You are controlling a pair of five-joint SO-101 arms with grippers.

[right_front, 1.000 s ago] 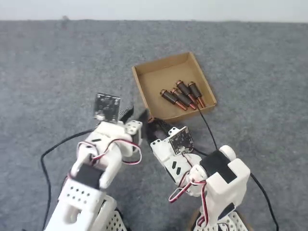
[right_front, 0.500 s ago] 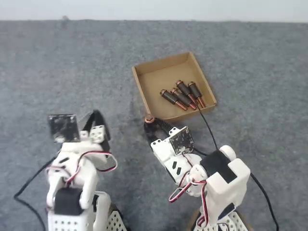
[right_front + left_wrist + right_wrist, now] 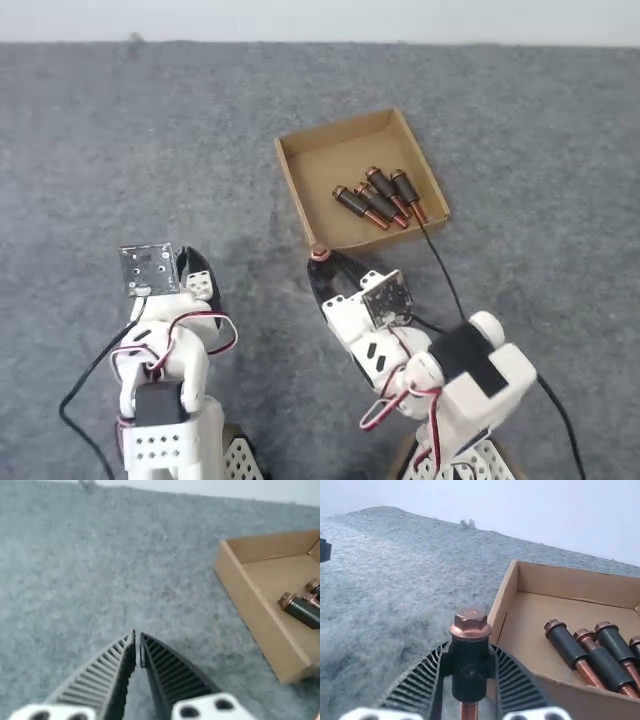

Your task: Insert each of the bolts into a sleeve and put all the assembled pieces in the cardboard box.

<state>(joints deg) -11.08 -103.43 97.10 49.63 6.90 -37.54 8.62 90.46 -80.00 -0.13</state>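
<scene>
The left gripper hangs over grey carpet, tips almost meeting, gripping nothing. Nearby, the box holds sleeved bolts lying inside.

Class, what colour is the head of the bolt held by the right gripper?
Copper; the bolt shows it best in the right wrist view.

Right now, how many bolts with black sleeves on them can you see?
5. Four lie side by side in the cardboard box: first, second, third, fourth. The fifth is gripped in the right end effector, just outside the box. None seem hidden.
</scene>
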